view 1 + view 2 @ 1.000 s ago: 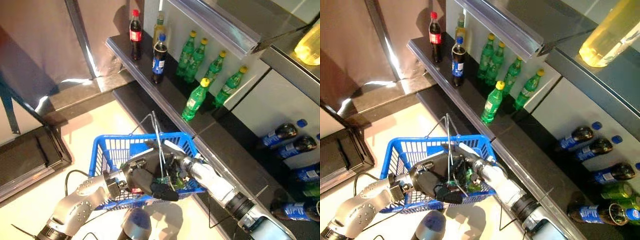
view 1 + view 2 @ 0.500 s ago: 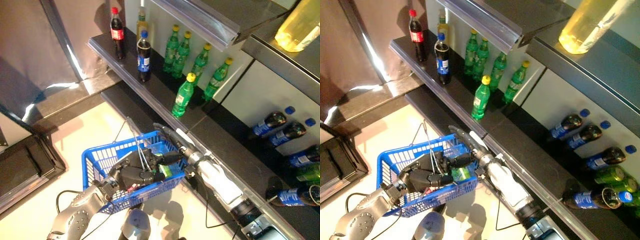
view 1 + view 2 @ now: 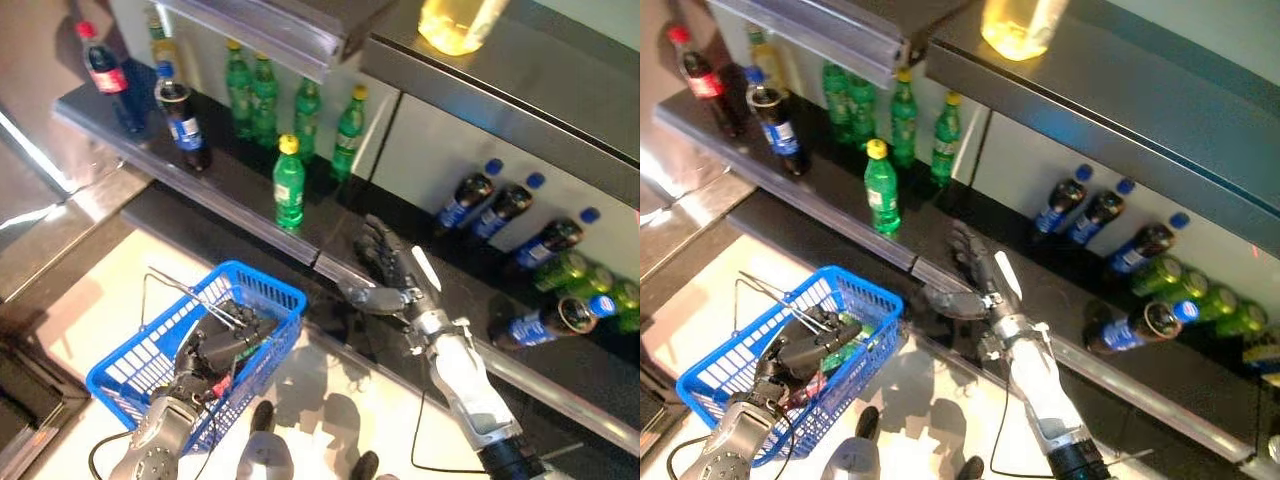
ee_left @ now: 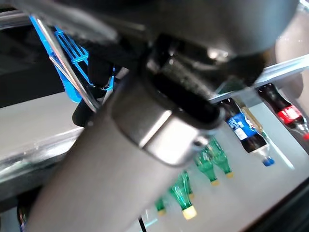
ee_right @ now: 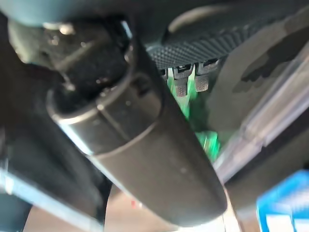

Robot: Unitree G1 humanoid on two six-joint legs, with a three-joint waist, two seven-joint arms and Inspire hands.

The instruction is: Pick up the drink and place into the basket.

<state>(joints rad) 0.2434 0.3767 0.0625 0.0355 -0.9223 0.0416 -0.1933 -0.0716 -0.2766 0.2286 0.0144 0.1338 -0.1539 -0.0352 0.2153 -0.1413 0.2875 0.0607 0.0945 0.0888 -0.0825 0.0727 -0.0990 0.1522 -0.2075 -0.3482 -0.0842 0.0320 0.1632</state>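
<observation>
The blue wire basket (image 3: 130, 375) hangs at the lower left, its metal handles (image 3: 190, 300) gripped by my left hand (image 3: 215, 345). Inside it lies a green drink bottle (image 3: 852, 328), mostly hidden behind that hand and the basket wall. My right hand (image 3: 385, 272) is out of the basket and hovers over the lower shelf's front edge. Its fingers are straight and it holds nothing. In the left wrist view only a corner of the basket (image 4: 67, 50) shows past the arm. In the right wrist view the fingertips (image 5: 186, 79) show with green beyond them.
A yellow-capped green bottle (image 3: 288, 190) stands alone near the shelf's front edge, with more green bottles (image 3: 265, 85) behind it. Dark cola bottles (image 3: 185, 125) stand to the left. Several bottles (image 3: 470, 200) stand on the lower shelf to the right. A yellow container (image 3: 455, 20) sits on top.
The camera has swung to the right. My right hand has let go of the green drink, come out of the basket and moved up to the shelf's edge. The left hand still holds the handles.
</observation>
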